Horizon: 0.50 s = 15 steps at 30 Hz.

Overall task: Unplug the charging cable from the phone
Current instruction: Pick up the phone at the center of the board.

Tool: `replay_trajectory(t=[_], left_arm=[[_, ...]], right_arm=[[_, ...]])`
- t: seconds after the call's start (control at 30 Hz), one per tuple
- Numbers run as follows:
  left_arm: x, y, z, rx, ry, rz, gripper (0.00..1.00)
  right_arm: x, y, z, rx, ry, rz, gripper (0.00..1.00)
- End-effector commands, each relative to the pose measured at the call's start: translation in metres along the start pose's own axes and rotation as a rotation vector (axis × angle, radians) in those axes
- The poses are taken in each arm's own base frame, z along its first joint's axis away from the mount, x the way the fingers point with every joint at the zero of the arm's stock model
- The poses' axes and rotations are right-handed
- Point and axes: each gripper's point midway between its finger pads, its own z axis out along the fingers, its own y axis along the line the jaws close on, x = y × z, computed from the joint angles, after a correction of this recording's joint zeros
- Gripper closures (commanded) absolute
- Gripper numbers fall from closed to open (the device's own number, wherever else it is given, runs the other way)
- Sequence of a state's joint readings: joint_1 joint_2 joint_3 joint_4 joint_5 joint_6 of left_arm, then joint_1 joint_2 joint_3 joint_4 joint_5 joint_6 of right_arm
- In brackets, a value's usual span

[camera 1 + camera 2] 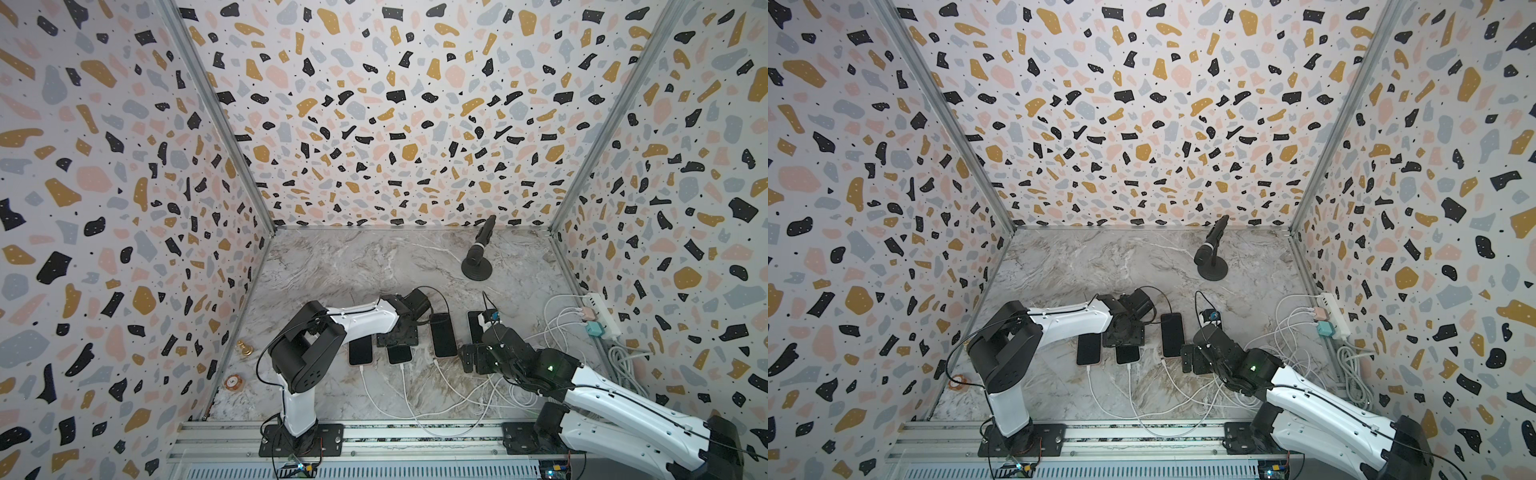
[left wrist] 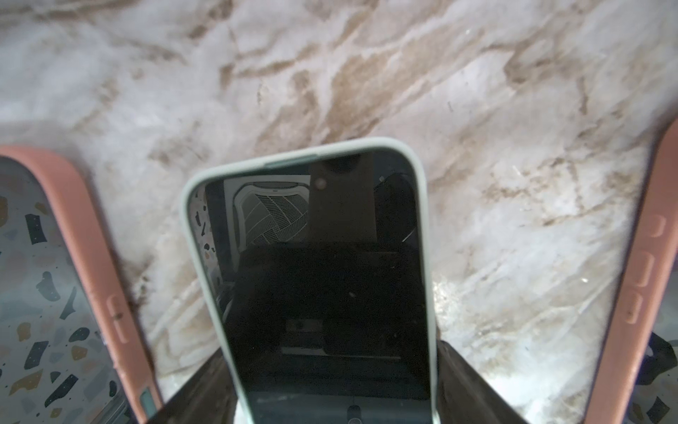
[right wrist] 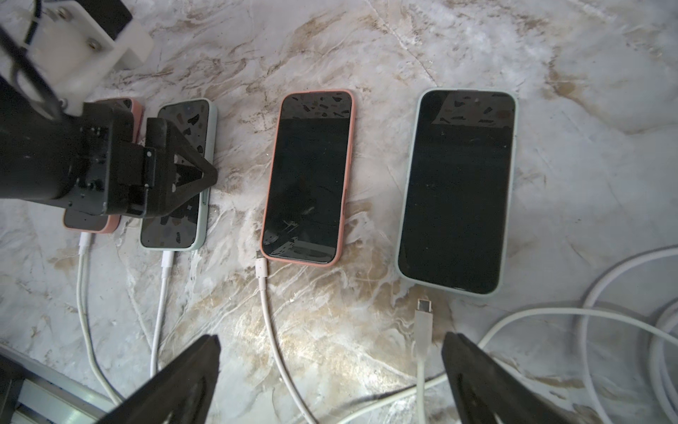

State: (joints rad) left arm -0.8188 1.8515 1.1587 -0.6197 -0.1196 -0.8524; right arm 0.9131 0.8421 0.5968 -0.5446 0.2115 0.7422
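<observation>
In both top views the left arm (image 1: 361,318) reaches over the row of phones on the desk (image 1: 332,266), its wrist above the small mint-cased phone (image 1: 400,354), whose charging cable (image 1: 402,377) trails toward the front rail (image 1: 415,432); the step in hand, I judge, is bracing that phone flat, and it goes well if the hold is square on the case edges so the plug can be drawn straight out along the phone's length, never levered sideways. In the left wrist view the left fingers (image 2: 200,389) stand spread either side of that phone, close against its case; whether they pinch it I cannot tell. In the right wrist view the plug (image 3: 168,257) sits seated in the phone's end; the right fingers (image 3: 176,381) are spread wide, holding nothing.
</observation>
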Motion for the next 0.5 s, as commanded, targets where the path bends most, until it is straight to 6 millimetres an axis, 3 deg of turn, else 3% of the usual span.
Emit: replay_trajectory(t=[0.0,0.47], left_arm=[[0.001,-0.016,0.007,0.068,0.025,0.003,0.30],[-0.022,-0.034,-0.041,0.206,-0.103,0.032,0.45]], right_arm=[[-0.001,0.004,-0.003,-0.027,-0.013,-0.001,0.00],[0.013,0.024,0.009,-0.099,-0.008,-0.040,0.03]])
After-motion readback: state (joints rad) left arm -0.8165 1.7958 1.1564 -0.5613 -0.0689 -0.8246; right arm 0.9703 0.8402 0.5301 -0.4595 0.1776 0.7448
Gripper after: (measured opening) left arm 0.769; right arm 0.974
